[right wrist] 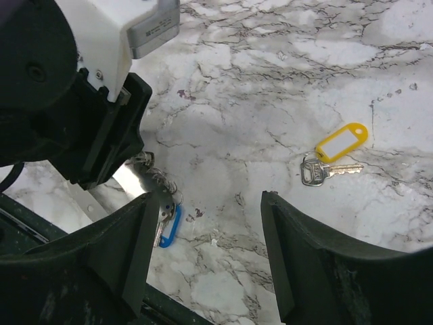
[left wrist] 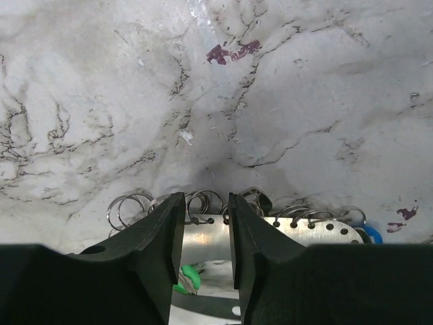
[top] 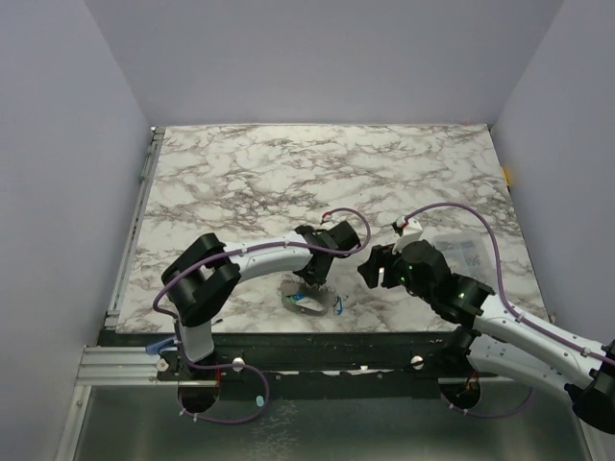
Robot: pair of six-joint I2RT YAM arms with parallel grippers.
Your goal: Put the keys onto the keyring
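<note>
Right wrist view, yellow-tagged key (right wrist: 315,172) on marble table (right wrist: 270,81)

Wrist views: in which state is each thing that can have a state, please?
left gripper, fingers narrowly apart over the plate, clamping nothing visible.
right gripper, fingers wide open, empty.
metal plate with rings, lying flat on the table.
green tag, lying below the left gripper's gap.
blue tag, lying at the plate's end.
yellow-tagged key, flat on the table, apart from the plate.
</note>
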